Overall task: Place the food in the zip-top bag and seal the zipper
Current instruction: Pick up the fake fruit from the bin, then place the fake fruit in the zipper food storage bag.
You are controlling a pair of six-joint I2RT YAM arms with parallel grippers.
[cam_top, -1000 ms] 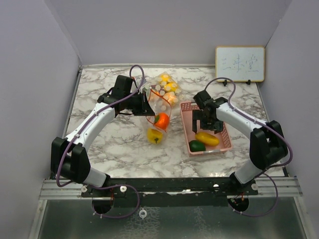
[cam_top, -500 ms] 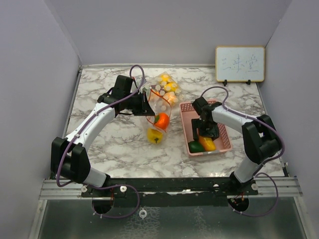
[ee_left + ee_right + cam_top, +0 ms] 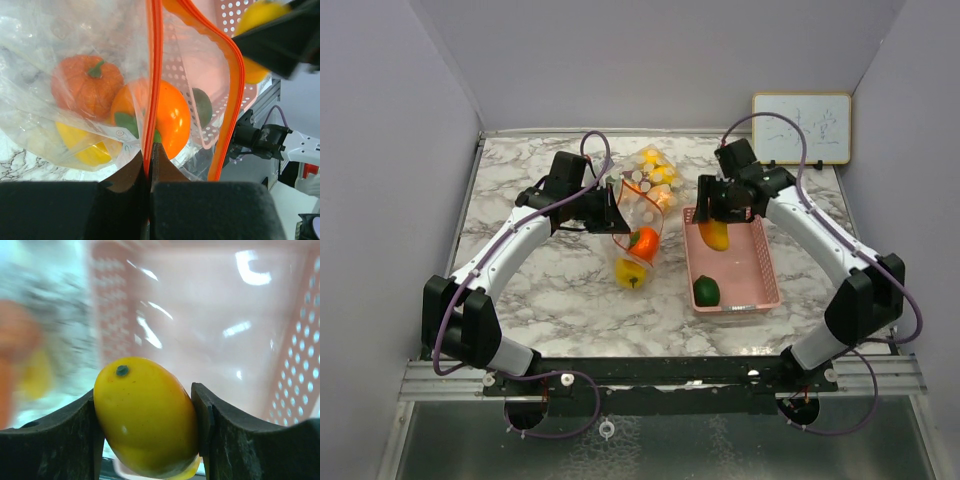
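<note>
- Pinching the yellow fruit (image 3: 145, 415) across its middle, the right gripper (image 3: 717, 222) has one jaw on each side of it, and the fruit's rounded end sticks out past the fingertips.
- The fruit hangs over the far left corner of the pink basket (image 3: 770, 272), just inside the left rim and close to the bag (image 3: 642, 200) beside it.
- The left gripper (image 3: 150, 165) has its jaws pressed together on the held zipper strip (image 3: 152, 75), which runs straight away from the fingertips.
- The other zipper strip (image 3: 235, 90) bows out to the right, well apart from the held one, so the bag's mouth gapes between the two orange edges.
- Inside the bag lie an orange fruit (image 3: 172, 117), a small pumpkin (image 3: 86, 85) and a yellow piece (image 3: 85, 150), packed together low in the clear plastic. More yellow pieces sit at the bag's far end.
- A green fruit (image 3: 706, 291) lies alone in the near left part of the basket, and the basket floor around it is bare.
- A narrow strip of marble table (image 3: 550, 290) runs between the bag and the basket's left rim. Wider open marble lies to the left of the bag and along the near edge.
- A whiteboard (image 3: 801, 128) leans at the far right corner, close behind the right arm.
</note>
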